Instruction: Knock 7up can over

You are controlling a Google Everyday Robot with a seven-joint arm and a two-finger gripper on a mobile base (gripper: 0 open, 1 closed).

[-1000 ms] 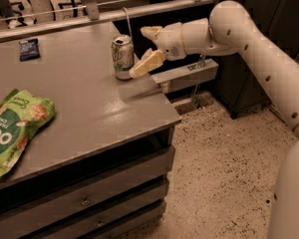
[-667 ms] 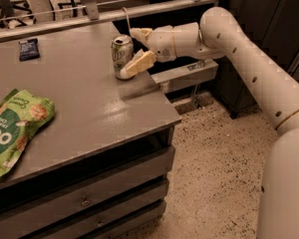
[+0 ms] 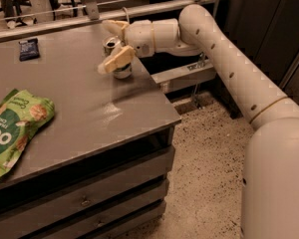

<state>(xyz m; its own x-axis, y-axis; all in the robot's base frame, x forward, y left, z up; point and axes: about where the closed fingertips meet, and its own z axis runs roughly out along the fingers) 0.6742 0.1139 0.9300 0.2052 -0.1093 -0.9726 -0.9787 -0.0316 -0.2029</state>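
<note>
The 7up can (image 3: 111, 45) stands on the grey table (image 3: 89, 103) near its far right edge, silver top showing; it leans to the left. My gripper (image 3: 112, 46) reaches in from the right at can height and is open. One cream finger (image 3: 114, 26) is behind the can. The other finger (image 3: 115, 62) crosses in front of the can's body and hides its label. The can sits between the two fingers.
A large green snack bag (image 3: 15, 128) lies at the table's near left. A small dark blue packet (image 3: 28, 48) lies at the far left. A metal rail (image 3: 65, 9) runs along the back. The table's right edge (image 3: 164, 103) drops to speckled floor; drawers sit below.
The gripper has moved left along the table, from beside the can to straddling it. The near finger now covers the can's front. The can's top has tipped to the left.
</note>
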